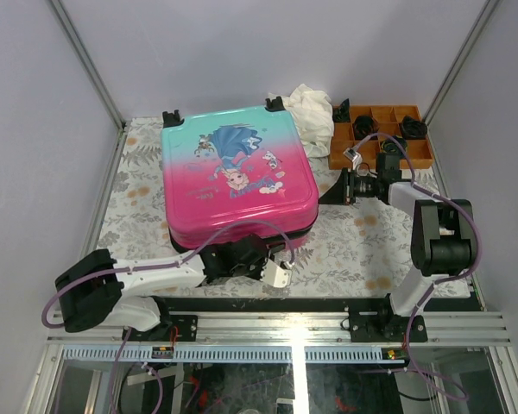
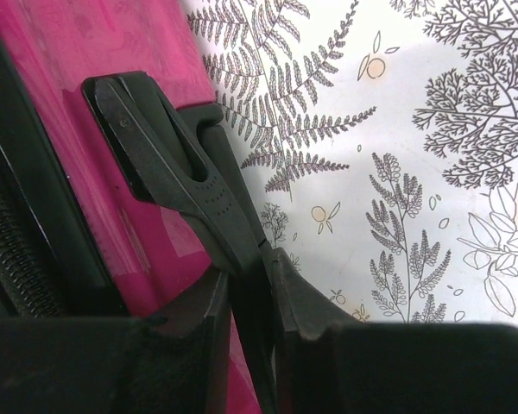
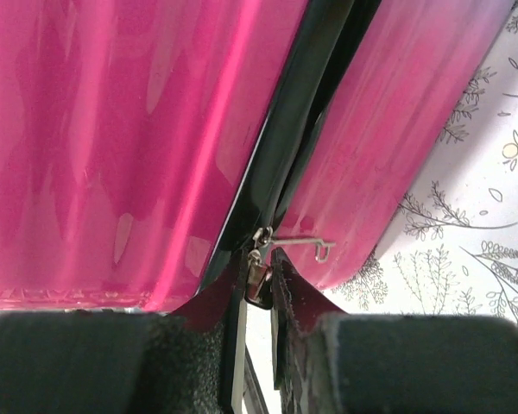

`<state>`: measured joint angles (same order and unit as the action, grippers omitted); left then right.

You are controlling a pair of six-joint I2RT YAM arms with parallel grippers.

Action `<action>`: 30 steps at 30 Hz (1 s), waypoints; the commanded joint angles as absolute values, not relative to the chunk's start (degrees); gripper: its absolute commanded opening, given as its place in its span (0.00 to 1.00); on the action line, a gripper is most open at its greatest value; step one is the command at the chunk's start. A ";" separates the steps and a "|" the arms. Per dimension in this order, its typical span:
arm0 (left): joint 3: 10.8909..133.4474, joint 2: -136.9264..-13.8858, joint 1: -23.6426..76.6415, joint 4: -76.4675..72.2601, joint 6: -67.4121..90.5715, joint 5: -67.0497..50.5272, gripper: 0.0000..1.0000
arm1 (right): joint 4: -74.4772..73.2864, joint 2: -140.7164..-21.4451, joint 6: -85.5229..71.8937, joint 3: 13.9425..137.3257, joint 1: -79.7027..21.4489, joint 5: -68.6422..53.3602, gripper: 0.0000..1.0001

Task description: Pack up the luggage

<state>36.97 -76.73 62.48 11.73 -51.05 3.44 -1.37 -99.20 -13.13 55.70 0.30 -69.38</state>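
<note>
We see the luggage (image 1: 237, 172) lying flat and shut in the middle of the table (image 1: 363, 250), print side up, wheels at the far edge. The right gripper (image 3: 259, 259) is at its right side, jaws narrowed onto the metal zip pull (image 3: 261, 289) where the black zip line runs between the two pink shells. The left gripper (image 2: 252, 272) is at the near edge, jaws pinched close on a black plastic handle (image 2: 168, 164), or what we take for one. We judge the shell stiff and glossy, so fingers would slide on the pink faces; the sound holds are the ones already taken, pull and handle, plus the wheels. The case looks small and probably light, so we expect it to skate on the table when the zip is drawn unless the other arm braces it. The pull is thin and could twist or slip from the pads, so a steady tug along the zip line seems wise. A white cloth (image 1: 306, 112) and an orange tray (image 1: 384, 138) sit beyond the far right corner.
</note>
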 commanded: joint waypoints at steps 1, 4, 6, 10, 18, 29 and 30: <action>35.55 -76.82 64.07 29.04 -57.42 -0.42 0.00 | 14.85 -99.46 -15.02 61.54 0.42 -60.60 0.00; 40.17 -78.36 63.61 28.78 -51.75 0.68 0.00 | 13.42 -98.11 -13.51 60.89 0.42 -60.79 0.00; 43.93 -79.87 63.51 29.65 -48.75 1.83 0.06 | 10.19 -96.82 -10.71 60.86 0.44 -60.63 0.00; 50.51 -80.38 63.54 31.31 -45.55 3.67 0.41 | 6.24 -93.69 -8.26 61.00 0.58 -59.96 0.13; 60.61 -79.81 65.64 40.64 -45.74 1.45 0.88 | -2.52 -91.33 -5.78 64.75 1.13 -57.93 0.53; 81.51 -77.48 66.73 52.59 -42.86 1.66 1.00 | -10.19 -89.74 -1.54 70.02 1.71 -54.24 0.72; 83.31 -77.17 64.82 53.10 -41.71 1.30 1.00 | -11.38 -90.12 -1.14 71.17 1.75 -53.46 0.72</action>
